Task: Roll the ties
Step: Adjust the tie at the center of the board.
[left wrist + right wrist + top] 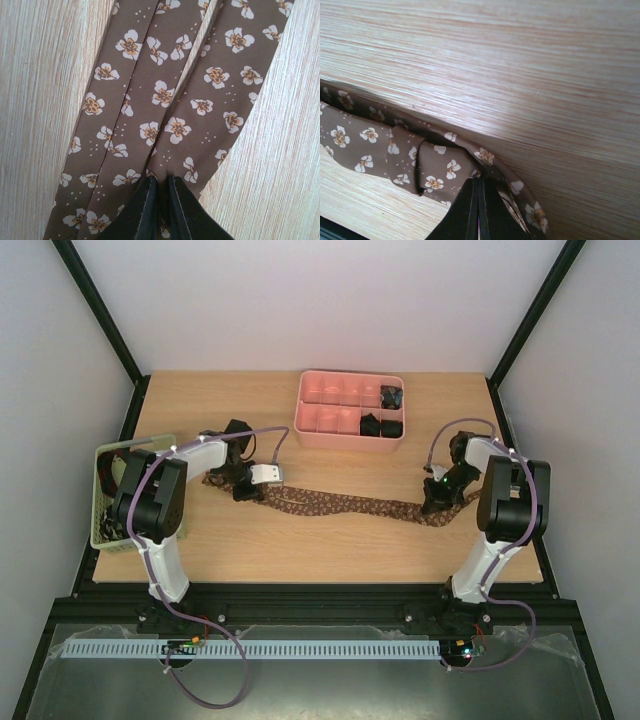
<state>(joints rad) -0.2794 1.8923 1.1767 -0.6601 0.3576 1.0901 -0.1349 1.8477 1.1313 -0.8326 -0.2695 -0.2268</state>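
Observation:
A long brown tie printed with small pale flowers lies stretched across the middle of the table. My left gripper is at its left end and my right gripper at its right end. In the left wrist view the tie lies in overlapping lengthwise folds, and my left gripper is shut on the fabric. In the right wrist view the tie is bunched into a fold, and my right gripper is shut on its edge. Dark rolled ties sit in the pink tray.
The pink compartmented tray stands at the back centre of the wooden table. A pale green slotted basket stands at the left edge beside the left arm, holding dark fabric. Black frame posts stand at the back corners.

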